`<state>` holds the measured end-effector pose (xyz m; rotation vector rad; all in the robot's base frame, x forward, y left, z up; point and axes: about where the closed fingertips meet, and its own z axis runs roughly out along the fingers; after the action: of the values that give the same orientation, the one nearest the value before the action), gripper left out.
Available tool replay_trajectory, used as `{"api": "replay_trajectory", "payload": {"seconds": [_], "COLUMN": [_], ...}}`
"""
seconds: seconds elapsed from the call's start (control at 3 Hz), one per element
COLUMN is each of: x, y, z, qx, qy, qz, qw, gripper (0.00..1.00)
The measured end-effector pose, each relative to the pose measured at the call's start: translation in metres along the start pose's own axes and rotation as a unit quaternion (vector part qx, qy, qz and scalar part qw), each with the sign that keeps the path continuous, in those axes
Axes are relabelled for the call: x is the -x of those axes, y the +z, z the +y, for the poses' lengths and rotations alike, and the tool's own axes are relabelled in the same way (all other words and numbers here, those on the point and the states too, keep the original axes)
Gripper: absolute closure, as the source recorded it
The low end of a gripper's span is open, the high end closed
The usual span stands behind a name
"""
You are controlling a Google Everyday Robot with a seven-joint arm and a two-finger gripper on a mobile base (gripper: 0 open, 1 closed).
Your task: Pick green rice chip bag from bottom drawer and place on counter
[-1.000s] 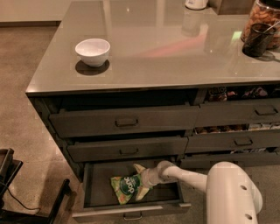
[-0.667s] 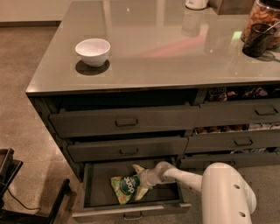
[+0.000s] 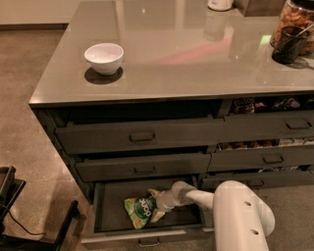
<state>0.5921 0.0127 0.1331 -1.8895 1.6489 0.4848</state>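
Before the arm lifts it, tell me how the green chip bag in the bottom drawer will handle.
The crinkled chip bag probably flexes and sags rather than staying stiff. It looks puffy, so likely light. With the gripper at its edge in the drawer, it may slip or swing.

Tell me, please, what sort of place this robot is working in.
Probably an office kitchen or break room: a glossy counter with a white bowl and a snack jar, and drawers holding snack packets. The gripper is in the bottom drawer, at the green rice chip bag.
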Motion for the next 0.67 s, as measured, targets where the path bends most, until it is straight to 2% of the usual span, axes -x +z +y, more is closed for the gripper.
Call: {"api": "replay_trajectory", "payload": {"seconds": [0.67], "x": [-0.0004], "y": [0.0002], "z": [-0.0001], "qx": [0.0], "qy": [0.0], "qz": [0.001], "qw": [1.0], "gripper": [0.65]}}
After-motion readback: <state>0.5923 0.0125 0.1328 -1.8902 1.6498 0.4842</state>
